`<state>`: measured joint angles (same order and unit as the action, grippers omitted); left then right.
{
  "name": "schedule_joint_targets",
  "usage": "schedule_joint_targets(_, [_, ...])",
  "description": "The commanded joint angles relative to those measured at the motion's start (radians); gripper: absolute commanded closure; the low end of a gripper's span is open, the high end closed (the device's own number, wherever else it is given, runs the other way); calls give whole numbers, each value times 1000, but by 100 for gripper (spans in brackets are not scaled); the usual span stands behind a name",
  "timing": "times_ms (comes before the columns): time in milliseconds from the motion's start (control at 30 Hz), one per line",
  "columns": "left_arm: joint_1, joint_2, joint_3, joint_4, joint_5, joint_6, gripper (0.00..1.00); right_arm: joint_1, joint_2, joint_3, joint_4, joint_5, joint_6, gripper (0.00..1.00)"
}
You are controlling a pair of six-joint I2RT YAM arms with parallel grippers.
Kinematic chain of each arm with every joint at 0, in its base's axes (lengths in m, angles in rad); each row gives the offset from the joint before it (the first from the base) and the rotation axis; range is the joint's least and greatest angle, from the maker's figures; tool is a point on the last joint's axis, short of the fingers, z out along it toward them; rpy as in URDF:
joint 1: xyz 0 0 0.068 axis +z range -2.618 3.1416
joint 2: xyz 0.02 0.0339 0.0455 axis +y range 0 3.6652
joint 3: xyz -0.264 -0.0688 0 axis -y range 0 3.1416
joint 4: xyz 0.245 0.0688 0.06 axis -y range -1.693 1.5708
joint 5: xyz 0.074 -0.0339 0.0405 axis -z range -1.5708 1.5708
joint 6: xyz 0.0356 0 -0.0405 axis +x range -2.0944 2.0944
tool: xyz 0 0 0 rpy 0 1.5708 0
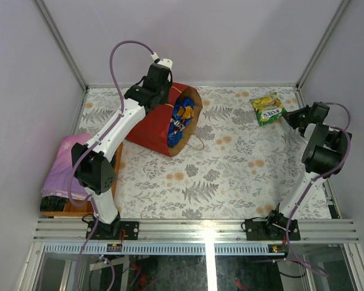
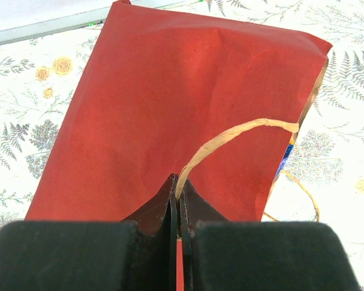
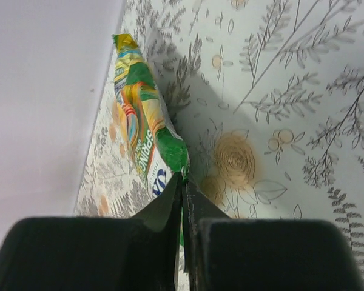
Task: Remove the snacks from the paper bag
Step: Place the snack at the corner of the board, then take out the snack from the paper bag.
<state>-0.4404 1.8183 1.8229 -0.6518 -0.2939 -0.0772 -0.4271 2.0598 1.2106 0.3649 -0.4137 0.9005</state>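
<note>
The red paper bag point(image 1: 155, 128) lies on its side at the back left, its brown-lined mouth facing right, with a blue chip bag point(image 1: 182, 115) and other snacks showing inside. My left gripper point(image 1: 159, 79) is above the bag's rear and is shut on its string handle point(image 2: 230, 137), over the red paper point(image 2: 164, 103). My right gripper point(image 1: 290, 117) is at the back right, shut on the edge of a green-yellow packet point(image 1: 267, 109), which it holds above the floral table beside the wall in the right wrist view point(image 3: 144, 130).
A folded purple cloth point(image 1: 64, 167) lies on a wooden tray point(image 1: 116, 176) at the left edge. A second string handle point(image 1: 197, 144) trails on the floral tablecloth by the bag's mouth. White walls close the back and both sides.
</note>
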Motion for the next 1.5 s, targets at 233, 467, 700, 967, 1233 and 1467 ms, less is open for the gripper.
schedule_joint_targets(233, [-1,-39,13,4,-30,17,100,-45,143,242,82,89,136,100])
schedule_joint_targets(467, [-1,-42,13,4,-33,19,100,-45,156,271,99,80,126,52])
schedule_joint_targets(700, [-2,-46,10,6,-36,24,100,22,-142,123,4,233,-44,0])
schedule_joint_targets(967, [-3,-53,4,5,-31,22,100,396,-438,-64,39,362,-246,1])
schedule_joint_targets(1233, [-3,-68,-5,7,-39,24,100,739,-246,-7,196,92,-225,9])
schedule_joint_targets(1467, [-3,-80,-10,10,-42,24,100,813,-106,104,152,85,-175,19])
